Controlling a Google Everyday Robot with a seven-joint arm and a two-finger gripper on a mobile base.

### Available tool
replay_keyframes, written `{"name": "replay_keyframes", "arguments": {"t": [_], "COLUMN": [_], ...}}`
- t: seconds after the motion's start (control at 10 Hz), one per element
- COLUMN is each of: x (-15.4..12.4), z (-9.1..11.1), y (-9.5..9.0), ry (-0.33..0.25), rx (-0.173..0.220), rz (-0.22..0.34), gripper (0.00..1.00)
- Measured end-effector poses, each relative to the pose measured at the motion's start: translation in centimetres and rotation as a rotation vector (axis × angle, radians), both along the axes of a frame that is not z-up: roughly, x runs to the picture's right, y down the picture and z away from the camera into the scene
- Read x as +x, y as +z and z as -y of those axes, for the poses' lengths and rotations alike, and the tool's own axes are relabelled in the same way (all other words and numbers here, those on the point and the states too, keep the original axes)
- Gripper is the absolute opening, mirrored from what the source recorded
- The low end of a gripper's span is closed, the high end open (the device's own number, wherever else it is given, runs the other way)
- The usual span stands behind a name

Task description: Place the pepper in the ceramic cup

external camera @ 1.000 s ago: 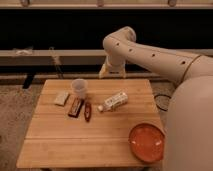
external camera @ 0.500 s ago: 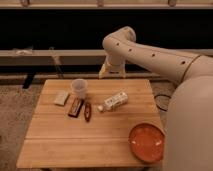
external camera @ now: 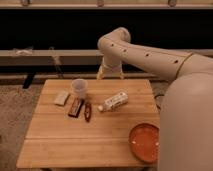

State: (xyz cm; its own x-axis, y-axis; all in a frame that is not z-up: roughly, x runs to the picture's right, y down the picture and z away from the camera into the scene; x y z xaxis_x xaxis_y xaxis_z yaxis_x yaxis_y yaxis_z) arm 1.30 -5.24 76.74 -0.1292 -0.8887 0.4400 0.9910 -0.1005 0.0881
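No legible text: none on hand [external camera: 110, 75] at table [external camera: 90, 137] far edge, bottle [external camera: 114, 101], bar [external camera: 76, 107].

Gripper [external camera: 110, 75] over far edge of table [external camera: 75, 137], beyond ceramic cup [external camera: 79, 88] and pepper [external camera: 88, 111].

You get one view, set high on the robot's side. It looks down at a slant across the table [external camera: 75, 142] from its near edge, far enough back that floor and wall show around the top. The arm [external camera: 150, 56] enters from 3 o'clock, and the gripper [external camera: 110, 74] hangs over the far edge at 12 o'clock.
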Motion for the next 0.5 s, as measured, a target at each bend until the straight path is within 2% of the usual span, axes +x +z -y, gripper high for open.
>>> {"name": "replay_keyframes", "arguments": {"t": [0.3, 0.5], "x": [-4.4, -7.9], "z": [-3.9, -6.3], "y": [-1.7, -2.4], "ry": [-0.067, -0.108], "rx": [-0.048, -0.082], "rz": [0.019, 0.056], "gripper": [0.80, 0.80]}}
